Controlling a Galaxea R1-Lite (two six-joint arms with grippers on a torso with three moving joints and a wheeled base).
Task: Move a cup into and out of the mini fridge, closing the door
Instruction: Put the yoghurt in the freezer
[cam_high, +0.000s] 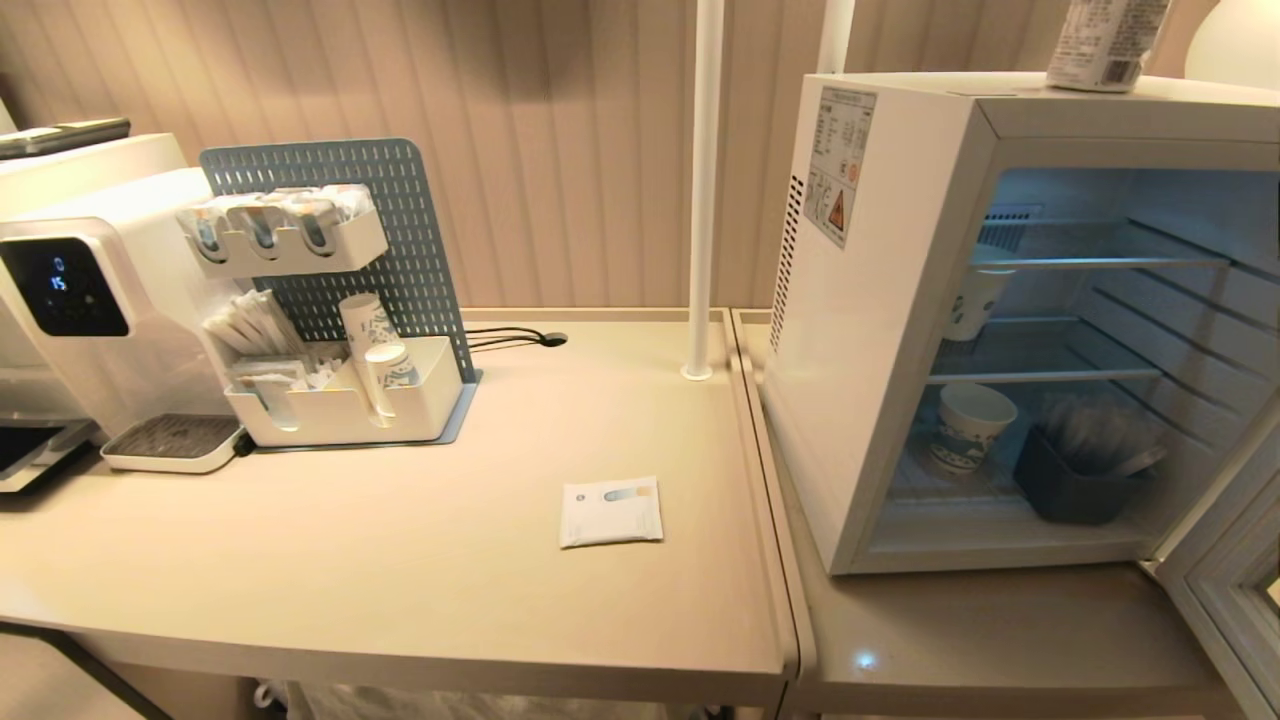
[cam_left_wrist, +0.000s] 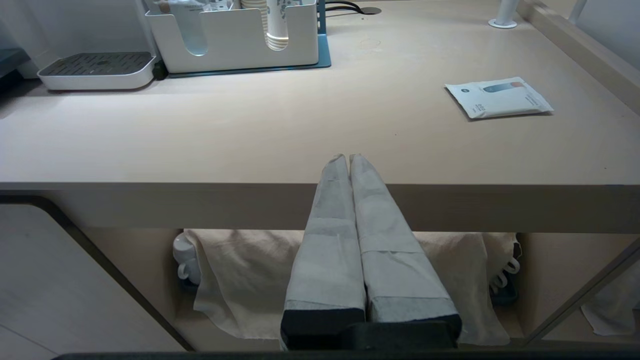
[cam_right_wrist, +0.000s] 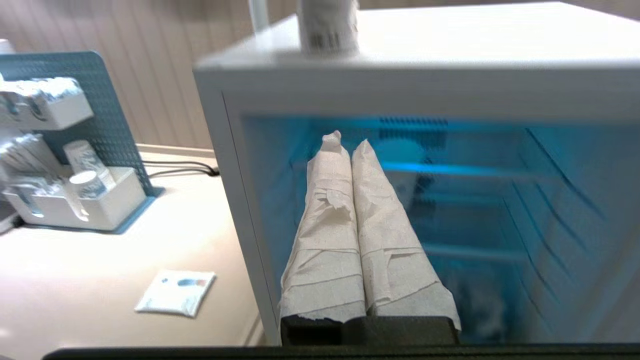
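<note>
Head view: the mini fridge (cam_high: 880, 330) fills the right of the frame, standing on the worktop (cam_high: 400, 560); the door (cam_high: 1225, 590) is swung open at lower right. A patterned paper cup (cam_high: 968, 426) sits on the fridge floor beside a dark bin (cam_high: 1075, 480); a second cup (cam_high: 975, 300) stands on the middle shelf. At upper left are a water dispenser (cam_high: 90, 300) and a pegboard organiser (cam_high: 330, 300); a white sachet (cam_high: 610, 511) lies at centre. The right claw (cam_right_wrist: 345, 142), pressed together, points into the open fridge. The left claw (cam_left_wrist: 348, 159), also pressed together, hangs before the worktop edge.
</note>
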